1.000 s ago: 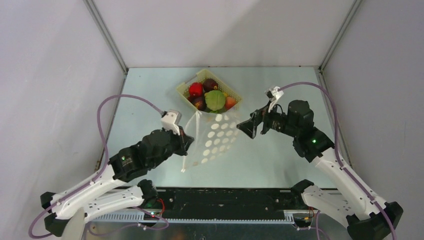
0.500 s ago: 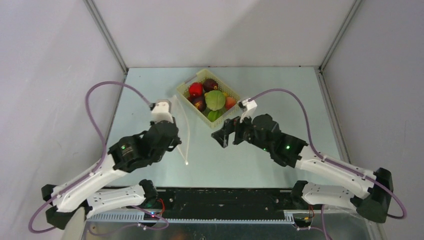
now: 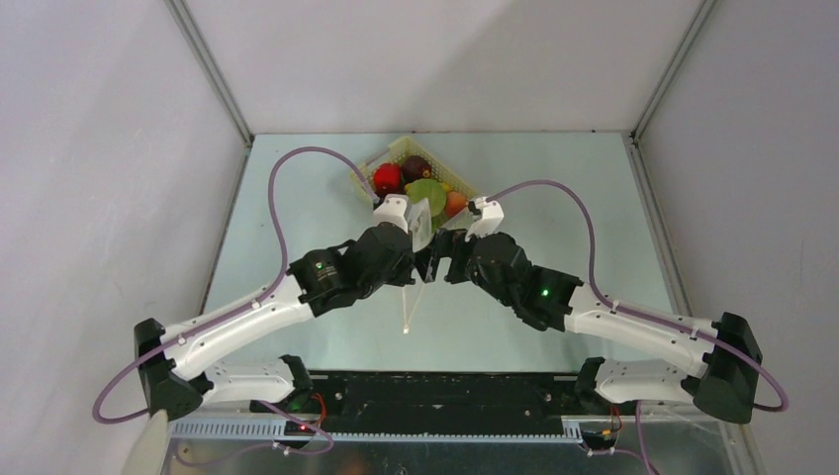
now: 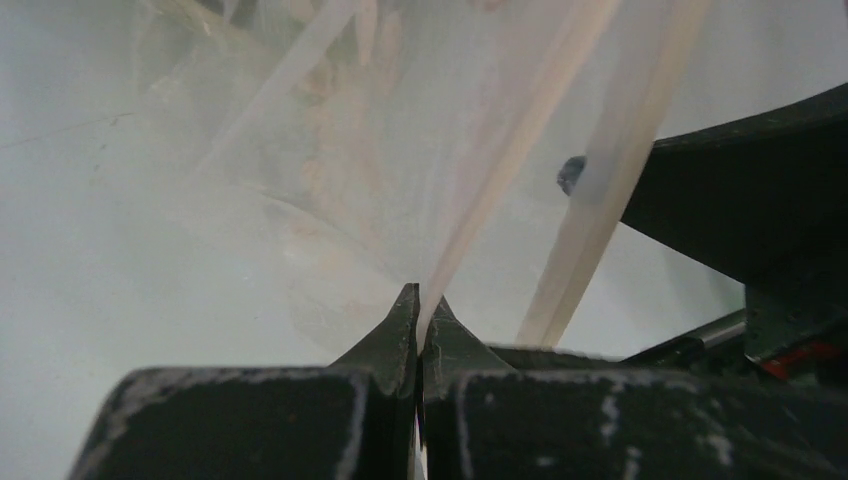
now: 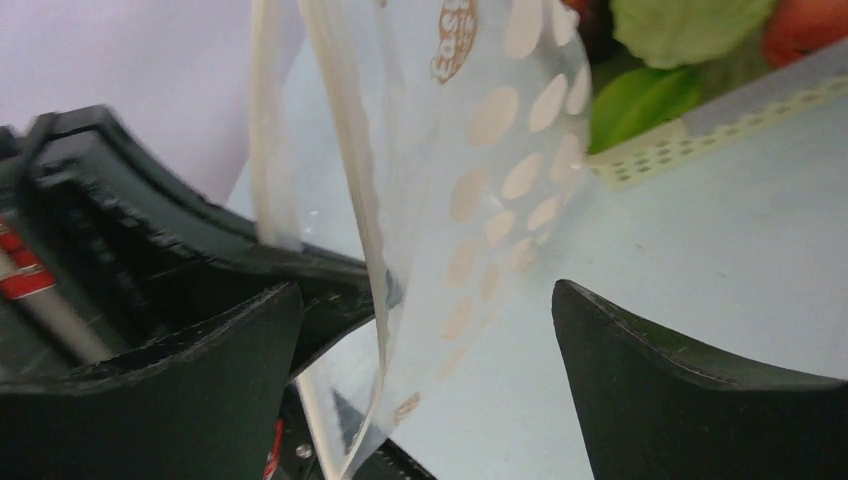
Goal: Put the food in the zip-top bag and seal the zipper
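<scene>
The zip-top bag (image 3: 419, 222) hangs edge-on at the table's middle, clear with white polka dots (image 5: 500, 150). My left gripper (image 3: 421, 259) is shut on the bag's pale edge strip (image 4: 420, 305). The zipper strip (image 4: 610, 170) runs up beside it. My right gripper (image 3: 441, 259) is open, its two fingers standing either side of the hanging bag (image 5: 430, 370) without touching it. The food lies in the pale yellow basket (image 3: 362, 184): a red piece (image 3: 387, 177), a dark purple piece (image 3: 416, 165), a green piece (image 3: 427, 195) and an orange piece (image 3: 455, 203).
The basket's latticed rim (image 5: 700, 135) is close behind the bag, with green food (image 5: 690, 25) above it. The two grippers face each other almost touching; the right gripper's finger (image 4: 740, 200) shows in the left wrist view. Enclosure walls stand on three sides.
My left gripper has carried the bag right to the table's middle, where it hangs edge-on. My right gripper has moved left until its open fingers straddle the bag.
</scene>
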